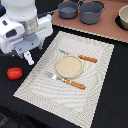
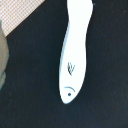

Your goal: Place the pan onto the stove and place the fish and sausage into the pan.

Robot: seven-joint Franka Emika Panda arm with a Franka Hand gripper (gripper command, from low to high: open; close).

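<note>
Fish [image 2: 74, 55] fills my wrist view, long and white with a small dark eye and fin marks, lying flat on the black bench [image 2: 35, 75]. My pincer [image 1: 28, 56] hangs low over that spot, I think so it can come straight down on the fish. My pincer is spread open, and nothing seems to be pinched in it.

Just beside me on the bench sits the red sausage [image 1: 14, 73], near the edge of the striped placemat [image 1: 95, 75]. That mat holds a round plate [image 1: 69, 66], a fork [image 1: 65, 80] and a knife [image 1: 80, 56].

Far across is the stove [image 1: 95, 27], and the pan [image 1: 68, 9] already sits on it beside a bigger grey pot [image 1: 91, 12].

The wrist view shows the fish best; in the exterior view my arm hides part of it. Only the exterior view shows the sausage, pan and stove.
</note>
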